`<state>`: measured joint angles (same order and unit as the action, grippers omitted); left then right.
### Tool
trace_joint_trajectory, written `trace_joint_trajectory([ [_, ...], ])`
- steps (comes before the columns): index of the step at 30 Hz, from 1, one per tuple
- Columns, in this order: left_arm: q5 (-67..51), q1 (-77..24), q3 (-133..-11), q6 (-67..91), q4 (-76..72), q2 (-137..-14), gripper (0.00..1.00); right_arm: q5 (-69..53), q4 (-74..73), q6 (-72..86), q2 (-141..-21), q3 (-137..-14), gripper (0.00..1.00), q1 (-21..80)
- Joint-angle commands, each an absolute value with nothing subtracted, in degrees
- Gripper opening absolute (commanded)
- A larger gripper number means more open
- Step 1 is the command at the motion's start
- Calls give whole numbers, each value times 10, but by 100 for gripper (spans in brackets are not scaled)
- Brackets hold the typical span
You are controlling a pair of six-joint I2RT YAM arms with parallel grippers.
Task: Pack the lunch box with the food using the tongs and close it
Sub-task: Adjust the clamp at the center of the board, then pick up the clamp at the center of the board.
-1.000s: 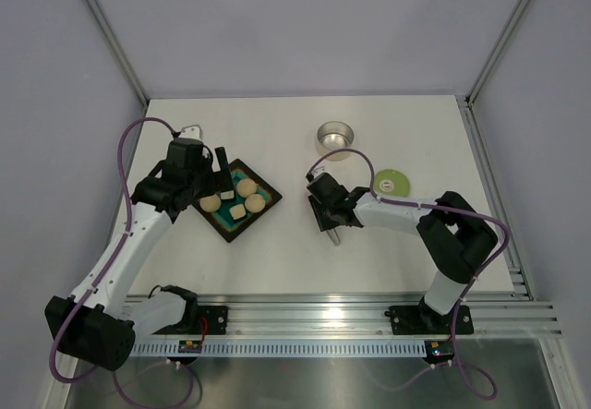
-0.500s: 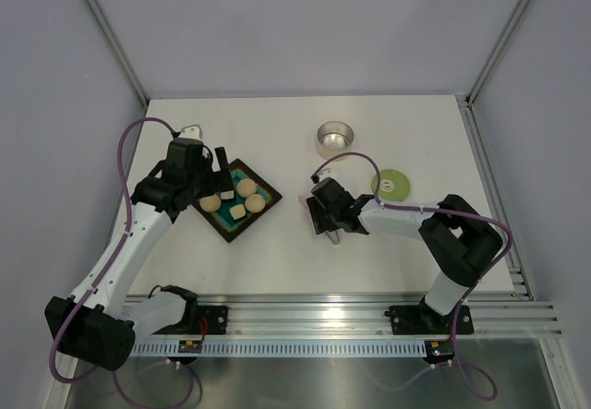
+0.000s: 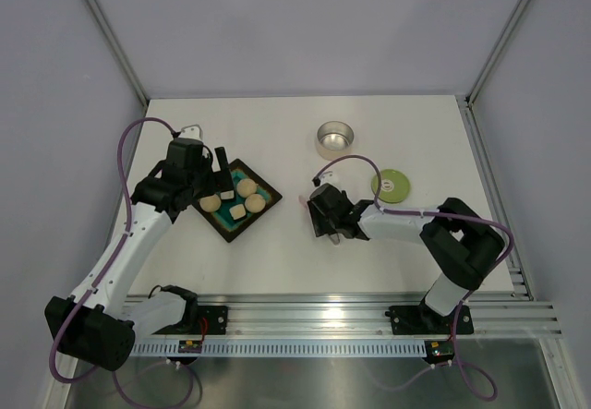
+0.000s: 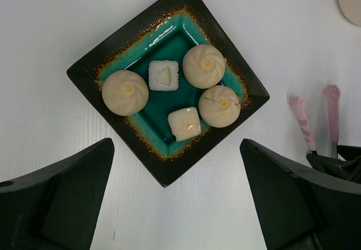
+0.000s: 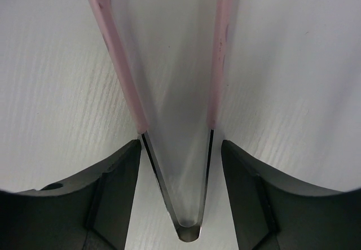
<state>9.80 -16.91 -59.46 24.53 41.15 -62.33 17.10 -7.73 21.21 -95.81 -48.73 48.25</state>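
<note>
The pale pink tongs [image 5: 121, 75] lie lengthwise between my right gripper's [image 5: 181, 143] fingers, hinge end toward the wrist, arms spread in a V. The fingers sit close against the outside of both arms, low over the table. From above, the right gripper [image 3: 323, 217] is mid-table and the tongs' pink tips [image 3: 302, 198] point to the back left, past the tray. My left gripper [image 4: 176, 148] hangs wide open above the tray's left back edge. The food, three beige balls [image 4: 203, 66] and two pale cubes [image 4: 184, 123], lies in the tray. The steel lunch box [image 3: 334, 136] stands open at the back; its green lid [image 3: 391, 185] lies flat to the right.
The dark square tray with the teal inside [image 3: 263, 215] sits left of centre under my left arm. The tongs' tips [image 4: 302, 120] show right of the tray [image 4: 163, 174] in the left wrist view. An aluminium rail runs along the table's near edge [image 3: 351, 315].
My right gripper's jaws have widened and the tongs' arms have spread with them. That gripper shifted slightly nearer and right. The left arm has not moved.
</note>
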Motion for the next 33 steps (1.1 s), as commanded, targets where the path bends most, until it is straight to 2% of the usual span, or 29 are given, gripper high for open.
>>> trace_joint_trajectory([
  [1,95,-167,-599,251,396,-620,99,176,-108,229,-958,-473,67,497],
  [7,93,-167,-598,252,394,-621,99,174,-110,223,-973,-477,68,507],
  [10,92,-166,-598,252,394,-623,99,179,-113,221,-985,-484,57,511],
  [12,93,-167,-598,252,393,-623,99,183,-114,221,-989,-487,55,515],
  [18,96,-166,-595,251,394,-618,99,189,-115,223,-1003,-488,64,519],
  [23,96,-167,-595,250,394,-618,99,186,-110,226,-1014,-489,62,524],
  [24,96,-167,-595,250,394,-618,99,185,-110,227,-1017,-488,59,524],
  [25,96,-166,-595,250,395,-618,99,182,-109,225,-1017,-488,49,525],
  [28,97,-167,-596,250,396,-618,99,178,-111,223,-1011,-491,34,526],
  [29,96,-166,-597,250,395,-618,99,174,-118,222,-1007,-493,26,526],
  [33,99,-167,-600,246,396,-619,99,172,-154,199,-977,-517,14,526],
])
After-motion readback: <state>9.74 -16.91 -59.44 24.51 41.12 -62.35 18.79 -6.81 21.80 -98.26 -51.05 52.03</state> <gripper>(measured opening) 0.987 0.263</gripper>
